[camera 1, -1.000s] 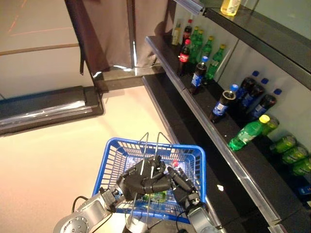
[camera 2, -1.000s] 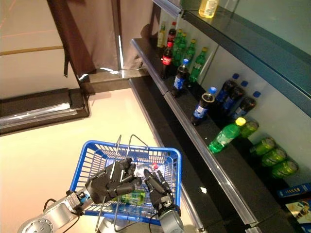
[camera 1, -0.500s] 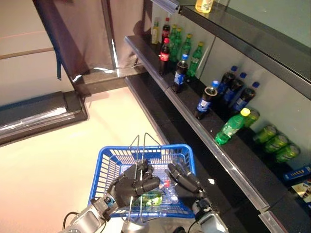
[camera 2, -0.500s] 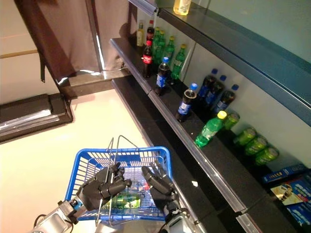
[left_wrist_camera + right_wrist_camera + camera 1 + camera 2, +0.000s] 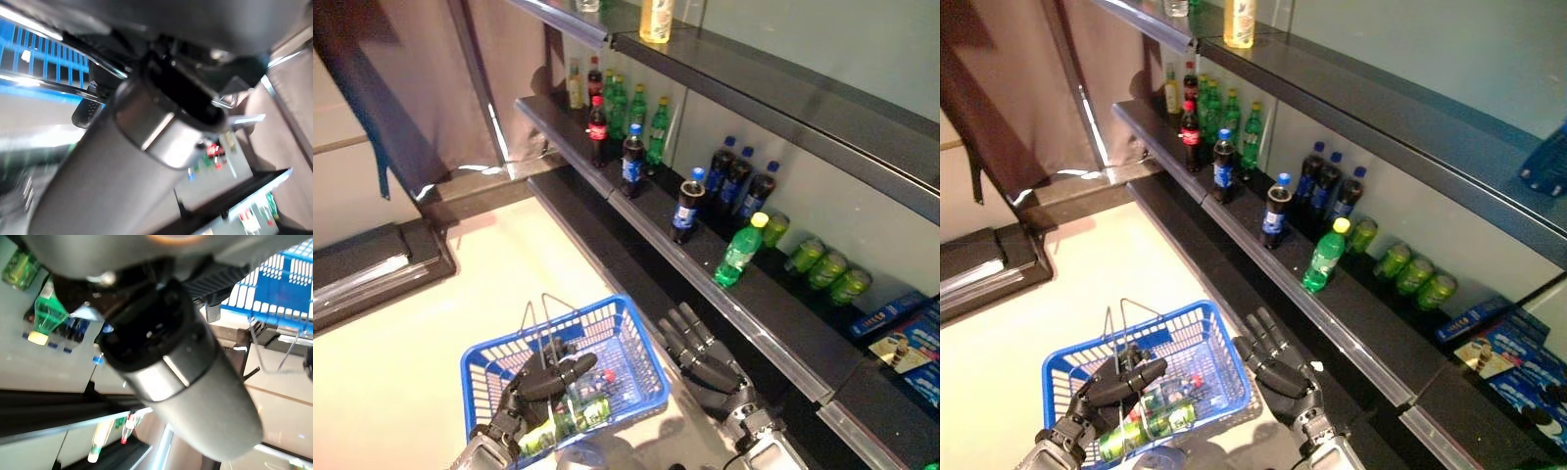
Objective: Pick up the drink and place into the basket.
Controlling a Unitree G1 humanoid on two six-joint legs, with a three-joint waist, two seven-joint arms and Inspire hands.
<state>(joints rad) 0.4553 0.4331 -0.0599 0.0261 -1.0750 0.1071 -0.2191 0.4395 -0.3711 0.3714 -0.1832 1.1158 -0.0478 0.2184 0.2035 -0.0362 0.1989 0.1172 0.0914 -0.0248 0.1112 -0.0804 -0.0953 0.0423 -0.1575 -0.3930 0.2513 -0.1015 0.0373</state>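
Note:
The blue wire basket (image 5: 646, 348) hangs low at the left, and my left hand (image 5: 543, 382) is curled round its wire handles (image 5: 540, 323). Inside it lie a green bottle (image 5: 563, 421) and a clear bottle with a red cap (image 5: 597, 377). My right hand (image 5: 700, 357) is outside the basket, just to its right, with its fingers straight and nothing in it. It sits in front of the dark lower shelf edge. The basket's blue mesh (image 5: 288, 284) also shows in the right wrist view.
A dark shelf (image 5: 773, 323) runs along the right with many bottles: a green bottle with a yellow cap (image 5: 739, 250), blue-labelled dark bottles (image 5: 685, 206), a cola bottle (image 5: 597, 119), green bottles standing up (image 5: 827, 274). An upper shelf (image 5: 783, 88) overhangs. A dark curtain (image 5: 421, 98) hangs at the back left.
The camera has swung toward the shelf, so the whole scene shifted. My right hand has come out of the basket and now sits beside it, fingers straight. The left hand keeps hold of the handles.

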